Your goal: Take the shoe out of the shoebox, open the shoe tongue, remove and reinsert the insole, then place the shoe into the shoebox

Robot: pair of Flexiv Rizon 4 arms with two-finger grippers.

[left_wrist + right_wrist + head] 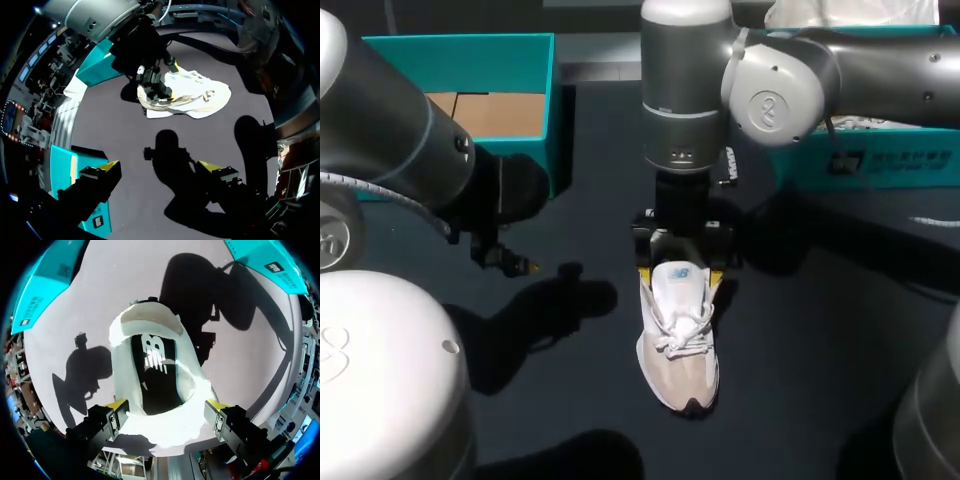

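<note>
A white and beige sneaker (678,335) lies on the dark table near the middle, toe toward the front edge. My right gripper (680,276) hangs over its heel end, open, with one yellow tip on each side of the collar. In the right wrist view the shoe (150,340) sits between the spread fingers of the right gripper (166,406), and its dark insole (152,375) shows inside the opening. My left gripper (510,262) hovers over bare table to the shoe's left. In its own view the left gripper (159,167) is open and holds nothing, with the shoe (200,95) ahead of it.
An open teal shoebox (535,90) with a brown cardboard floor stands at the back left. A second teal box (880,165) sits at the back right behind my right arm. Dark table surface lies around the shoe and toward the front.
</note>
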